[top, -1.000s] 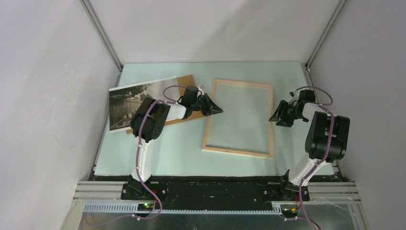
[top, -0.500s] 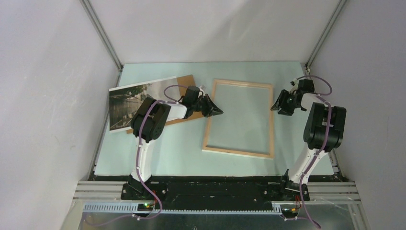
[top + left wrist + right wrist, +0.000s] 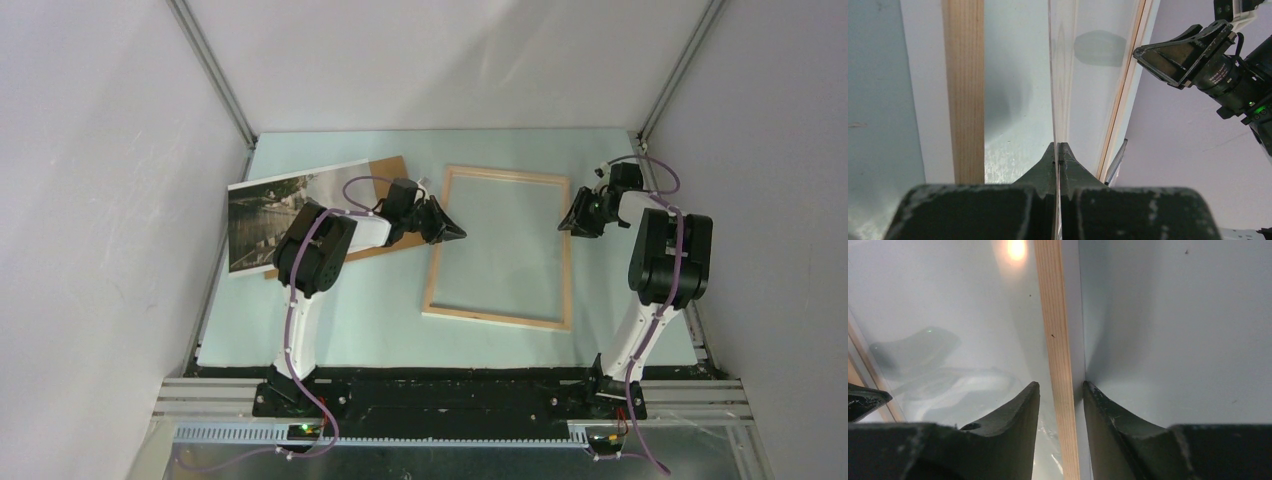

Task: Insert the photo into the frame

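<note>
Straddling one rail of the frame (image 3: 495, 319), right fingers (image 3: 566, 226) stand partly open, gripping nothing; left fingers (image 3: 460, 231) pinched shut by the opposite rail.

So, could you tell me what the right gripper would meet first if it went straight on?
The right gripper points down at the frame; its right-hand rail lies between the open fingers, so that rail likely comes first, though the height is unclear.

The pale green counter (image 3: 330, 310) carries a light-wood frame (image 3: 495, 318) lying flat at centre. At upper left a brown board (image 3: 385, 170) lies on it, with the photo (image 3: 265, 220) partly over the board.
</note>
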### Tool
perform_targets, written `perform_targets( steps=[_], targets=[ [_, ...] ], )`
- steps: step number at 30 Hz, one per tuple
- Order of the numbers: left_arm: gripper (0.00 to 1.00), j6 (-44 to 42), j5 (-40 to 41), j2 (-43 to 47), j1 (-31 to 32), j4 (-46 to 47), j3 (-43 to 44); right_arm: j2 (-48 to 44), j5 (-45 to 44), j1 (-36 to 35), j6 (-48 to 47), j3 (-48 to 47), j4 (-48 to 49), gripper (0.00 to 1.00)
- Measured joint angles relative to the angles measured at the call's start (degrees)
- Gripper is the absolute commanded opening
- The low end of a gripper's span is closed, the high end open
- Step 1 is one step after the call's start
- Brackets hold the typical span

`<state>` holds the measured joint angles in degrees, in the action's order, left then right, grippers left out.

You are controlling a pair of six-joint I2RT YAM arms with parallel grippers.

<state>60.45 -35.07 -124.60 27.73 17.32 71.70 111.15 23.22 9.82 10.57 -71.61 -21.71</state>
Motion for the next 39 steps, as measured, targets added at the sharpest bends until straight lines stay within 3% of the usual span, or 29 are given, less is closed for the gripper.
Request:
perform_targets(
  steps=[5,39],
  targets=[
    [0.00,-0.11,0.04,-0.02,0.02,-0.13,0.00,0.28,-0.87,0.11,-0.09,-0.11,-0.13,0.33],
    [0.00,-1.16,2.60,3.34,0.04,-1.68,-3.54,-0.98,-2.89,-2.51,-1.81,1.84,1.53,0.21]
  ],
)
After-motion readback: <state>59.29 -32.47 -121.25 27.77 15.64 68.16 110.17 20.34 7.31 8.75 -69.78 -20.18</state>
